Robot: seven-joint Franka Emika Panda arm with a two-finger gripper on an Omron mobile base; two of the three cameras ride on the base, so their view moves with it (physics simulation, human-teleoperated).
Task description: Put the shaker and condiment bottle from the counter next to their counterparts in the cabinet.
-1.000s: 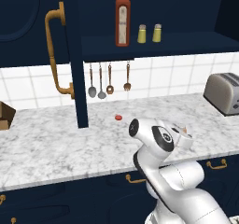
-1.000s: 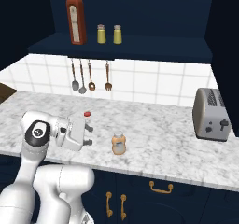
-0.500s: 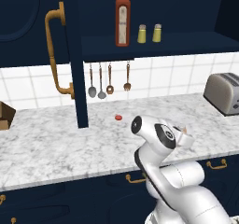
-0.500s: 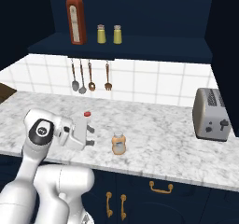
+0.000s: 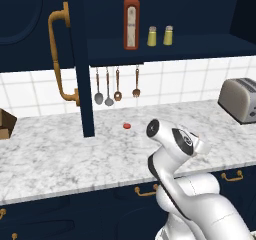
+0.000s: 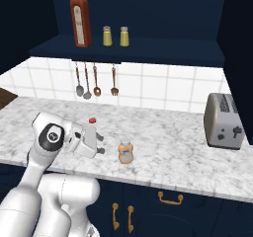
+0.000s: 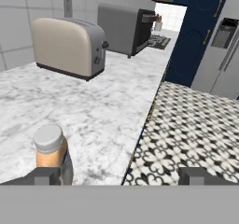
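The arm is folded low over the near edge of the counter (image 6: 168,132), its wrist bent so the gripper (image 6: 100,144) points sideways to the right, level with the worktop. In the hand view the two fingertips (image 7: 46,175) stand wide apart and grip nothing; the left one sits just beside the condiment bottle (image 7: 51,152), and I cannot tell whether it touches.

The condiment bottle (image 6: 126,152) is a small squat peach-orange bottle with a pale grey cap, upright on the counter close to its near edge, just right of the gripper. Both shakers stand side by side on the shelf of the cabinet (image 5: 165,46): the shaker (image 5: 168,35) on the right, its yellow twin (image 5: 152,36) to the left, and the tall red bottle (image 5: 131,21) further left. A toaster (image 6: 225,121) sits at the far right of the counter, and utensils (image 5: 117,86) hang on the tiled wall below the shelf.

Over the last second the wrist has turned and lifted slightly, the gripper staying near the bottle; the bottle has not moved.
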